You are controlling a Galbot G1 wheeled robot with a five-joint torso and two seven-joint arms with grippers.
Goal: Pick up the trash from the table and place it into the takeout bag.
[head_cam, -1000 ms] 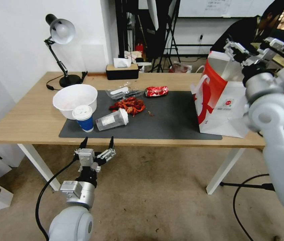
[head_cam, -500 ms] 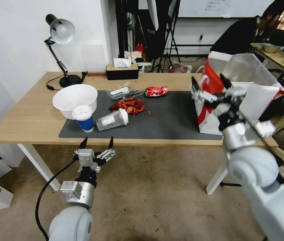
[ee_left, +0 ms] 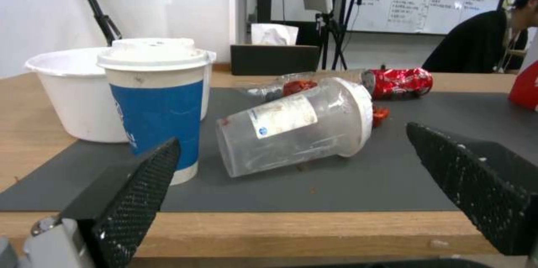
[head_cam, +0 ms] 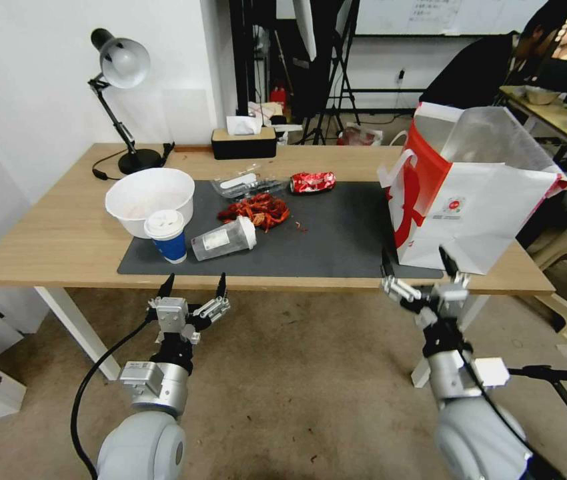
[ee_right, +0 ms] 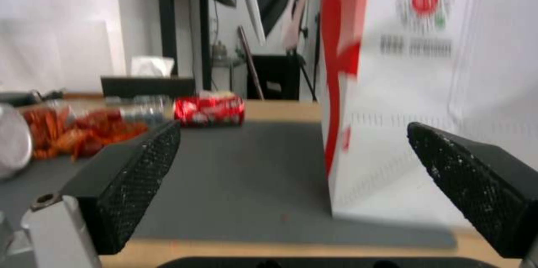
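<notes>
**Both arms low at the near edge, six litter items on the table**

I have the left end effector (head_cam: 192,285) just in front of the table's (head_cam: 63,240) near edge, fingers spread apart and empty, facing the cups. The right end effector (head_cam: 417,277) sits at the near edge in front of the takeout bag (head_cam: 477,207), its fingers likewise wide apart with nothing between them.

I count on the dark mat (head_cam: 337,240): one white bowl (head_cam: 143,193) upright, one blue paper cup (head_cam: 167,235) upright just in front of it, and one clear plastic cup (head_cam: 225,238) lying on its side, long axis running left-right with the white lid toward my right. Behind that is one pile of red crayfish shells (head_cam: 257,210), and farther back one piece of clear plastic packaging and one crushed red can (head_cam: 313,181) on its side, long axis left-right. The bag stands upright at the mat's right end, mouth open upward.
</notes>
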